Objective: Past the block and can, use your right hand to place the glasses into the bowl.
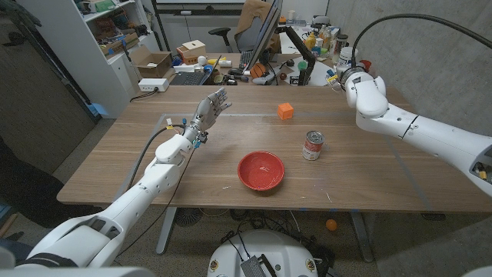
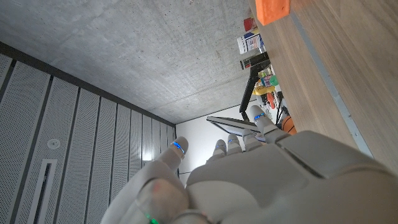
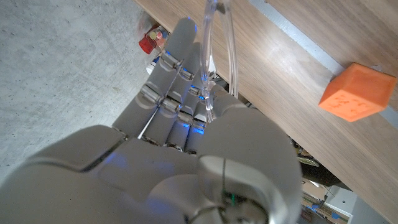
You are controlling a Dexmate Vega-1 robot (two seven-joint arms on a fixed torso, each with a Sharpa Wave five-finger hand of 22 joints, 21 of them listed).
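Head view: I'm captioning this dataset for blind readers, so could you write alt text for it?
A wooden table holds a red bowl near the front edge, a can right of it and an orange block farther back. The robot's left hand is raised over the table, fingers apart, holding nothing. Its right arm reaches past the table's far right corner toward cluttered desks.

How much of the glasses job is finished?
Done: the right hand holds the clear glasses, up near the table's far right corner. In hand: carrying them; the orange block and can lie between it and the bowl. Left: the red bowl holds no glasses yet.
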